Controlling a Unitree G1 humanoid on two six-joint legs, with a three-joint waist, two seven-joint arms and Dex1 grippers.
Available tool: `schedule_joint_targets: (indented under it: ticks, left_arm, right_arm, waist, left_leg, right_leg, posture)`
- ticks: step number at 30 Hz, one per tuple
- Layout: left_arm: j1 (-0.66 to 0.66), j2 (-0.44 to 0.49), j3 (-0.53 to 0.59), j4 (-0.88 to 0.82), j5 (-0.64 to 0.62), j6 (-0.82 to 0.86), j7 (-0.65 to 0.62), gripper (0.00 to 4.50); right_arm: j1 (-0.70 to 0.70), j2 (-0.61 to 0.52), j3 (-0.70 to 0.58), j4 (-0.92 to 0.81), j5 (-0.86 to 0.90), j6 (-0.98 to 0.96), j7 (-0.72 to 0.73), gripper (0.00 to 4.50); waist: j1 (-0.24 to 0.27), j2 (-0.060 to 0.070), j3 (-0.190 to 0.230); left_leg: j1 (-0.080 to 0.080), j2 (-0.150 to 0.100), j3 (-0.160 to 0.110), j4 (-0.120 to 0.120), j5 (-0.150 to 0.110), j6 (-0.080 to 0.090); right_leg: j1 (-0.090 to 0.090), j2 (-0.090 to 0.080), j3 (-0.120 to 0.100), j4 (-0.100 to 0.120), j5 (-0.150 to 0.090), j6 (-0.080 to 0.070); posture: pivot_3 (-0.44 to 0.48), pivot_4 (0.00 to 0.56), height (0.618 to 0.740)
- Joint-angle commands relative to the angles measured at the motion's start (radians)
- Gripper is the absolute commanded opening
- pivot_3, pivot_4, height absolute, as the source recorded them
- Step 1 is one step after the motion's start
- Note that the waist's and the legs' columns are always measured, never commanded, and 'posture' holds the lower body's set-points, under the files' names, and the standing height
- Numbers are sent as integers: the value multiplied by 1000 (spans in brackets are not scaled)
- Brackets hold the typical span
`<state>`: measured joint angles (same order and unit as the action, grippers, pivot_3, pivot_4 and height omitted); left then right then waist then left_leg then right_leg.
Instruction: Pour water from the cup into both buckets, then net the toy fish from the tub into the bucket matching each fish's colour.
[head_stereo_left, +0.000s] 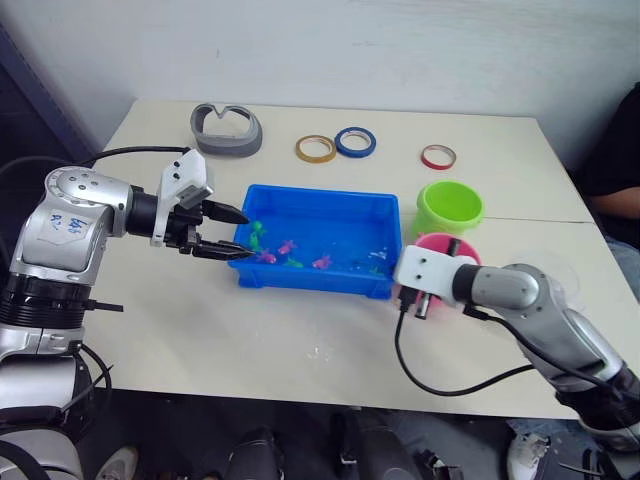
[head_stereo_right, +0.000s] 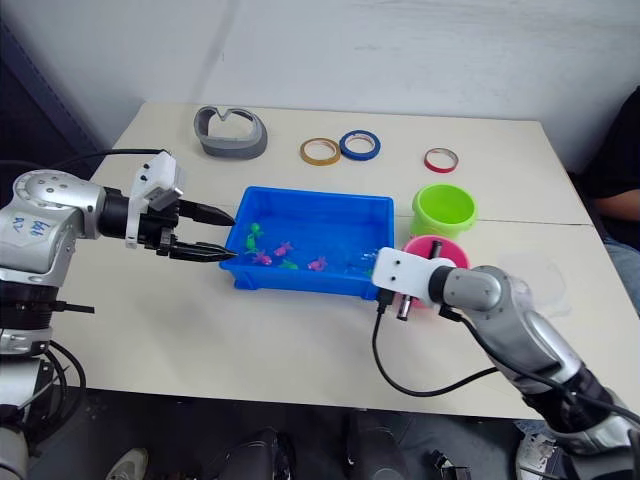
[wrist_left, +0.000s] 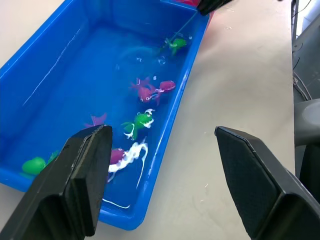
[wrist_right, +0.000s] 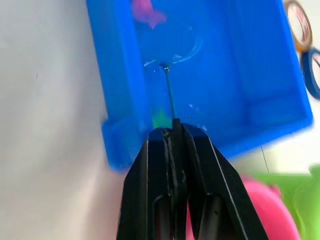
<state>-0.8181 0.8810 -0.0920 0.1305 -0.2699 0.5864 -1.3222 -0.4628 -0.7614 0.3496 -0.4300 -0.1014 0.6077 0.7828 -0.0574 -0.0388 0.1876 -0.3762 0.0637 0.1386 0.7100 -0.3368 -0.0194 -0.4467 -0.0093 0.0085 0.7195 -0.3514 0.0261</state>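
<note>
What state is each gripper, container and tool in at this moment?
left gripper: open, empty, at the tub's end.
right gripper: shut on the net.
net: hoop dipped in the tub.
tub: holds water and fish.
green bucket: upright.
pink bucket: upright, partly hidden.

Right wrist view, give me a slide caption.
Right gripper shut on the net, hoop dipped in the blue tub near a pink fish.

We see even, bright, diffuse light with only soft shadows. White glare streaks the water in the tub just beyond the left gripper's fingers, which are crisp. Past the right gripper's fingertips the tub edge and pink bucket blur, out of focus.
</note>
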Motion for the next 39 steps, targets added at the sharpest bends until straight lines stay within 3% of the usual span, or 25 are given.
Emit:
schedule_joint_targets:
  ticks: [1, 18, 25, 39]
  left_arm:
    - [1, 30, 39, -29, -18, 6, 4, 3596]
    - [15, 51, 51, -50, -32, 27, 21, 3596]
    - [14, 59, 50, -44, -31, 25, 21, 3596]
    - [134, 220, 87, 18, 2, -61, -21, 3596]
  right_arm:
    - [-29, 37, -8, -17, 9, 27, 4, 0]
    - [-112, 127, -115, -29, 143, 262, 9, 0]
    - [-98, 52, -38, -34, 94, 190, 16, 0]
    - [-104, 92, 39, -26, 90, 137, 17, 0]
  waist:
    - [2, 0, 0]
    - [1, 0, 0]
    - [1, 0, 0]
    - [1, 0, 0]
  left_leg:
    - [0, 0, 0, 0, 0, 0]
    - [0, 0, 0, 4, -1, 0]
    - [-1, 0, -1, 4, -1, 1]
    - [-2, 0, -1, 5, -2, 2]
  right_leg:
    - [0, 0, 0, 0, 0, 0]
    - [0, 0, 0, 3, 0, 0]
    - [0, 0, 0, 3, 0, 0]
    - [-1, 0, 0, 3, -1, -1]
  posture:
    - [0, 150, 693]
    - [0, 150, 693]
    - [0, 150, 693]
    - [0, 150, 693]
